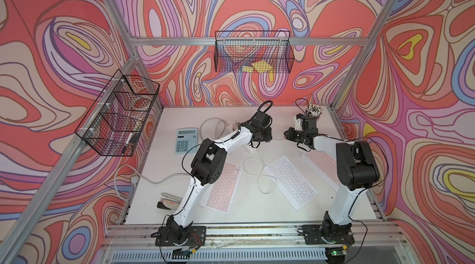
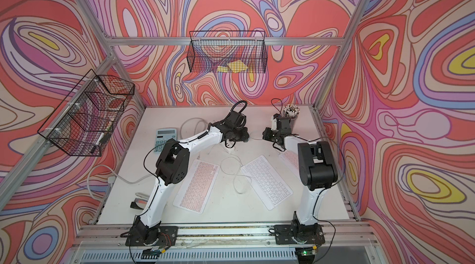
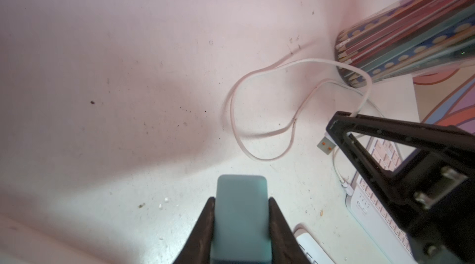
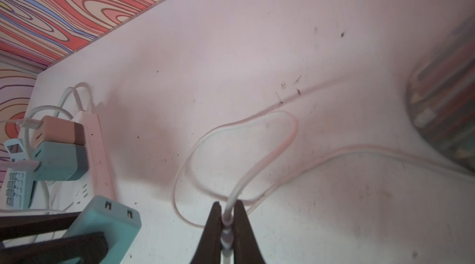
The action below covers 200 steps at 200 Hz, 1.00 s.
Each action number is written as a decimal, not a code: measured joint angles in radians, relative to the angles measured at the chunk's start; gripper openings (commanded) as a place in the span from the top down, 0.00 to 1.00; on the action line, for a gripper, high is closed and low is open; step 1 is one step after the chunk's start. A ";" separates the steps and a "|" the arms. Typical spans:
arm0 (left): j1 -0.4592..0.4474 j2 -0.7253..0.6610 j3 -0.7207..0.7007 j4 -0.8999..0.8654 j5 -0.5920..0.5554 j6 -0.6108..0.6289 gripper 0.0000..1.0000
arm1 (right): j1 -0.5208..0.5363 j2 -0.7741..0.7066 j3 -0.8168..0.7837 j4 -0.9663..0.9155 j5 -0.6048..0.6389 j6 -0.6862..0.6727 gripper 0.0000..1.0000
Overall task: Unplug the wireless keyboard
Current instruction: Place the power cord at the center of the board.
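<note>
Three slim keyboards [image 1: 290, 181] — left hand [image 3: 241, 199] clamping teal charger block [image 3: 241, 224], right hand [image 4: 228, 205] pinching white cable [image 4: 235, 194]; cabled pink-keyed keyboard [image 1: 318, 162] at four o'clock from it.

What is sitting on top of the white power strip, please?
A pink charger and a teal charger stand plugged into the power strip. A third charger, gripped by the left end effector, covers the strip's near end.

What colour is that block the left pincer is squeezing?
Pale teal; the block shows best in the left wrist view.
</note>
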 measured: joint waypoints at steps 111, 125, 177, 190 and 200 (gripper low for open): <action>0.005 0.054 -0.045 0.109 0.089 -0.164 0.80 | 0.000 0.061 0.050 -0.127 0.077 0.011 0.84; 0.005 0.054 -0.045 0.108 0.088 -0.168 0.72 | 0.000 0.061 0.058 -0.144 0.090 0.006 0.81; 0.005 0.054 -0.052 0.094 0.070 -0.166 0.54 | 0.000 0.033 0.074 -0.217 0.130 -0.032 0.68; 0.005 0.054 -0.052 0.079 0.057 -0.162 0.50 | 0.000 0.017 0.083 -0.239 0.136 -0.047 0.68; 0.005 0.054 -0.050 0.073 0.051 -0.155 0.48 | 0.001 0.004 0.094 -0.253 0.139 -0.061 0.68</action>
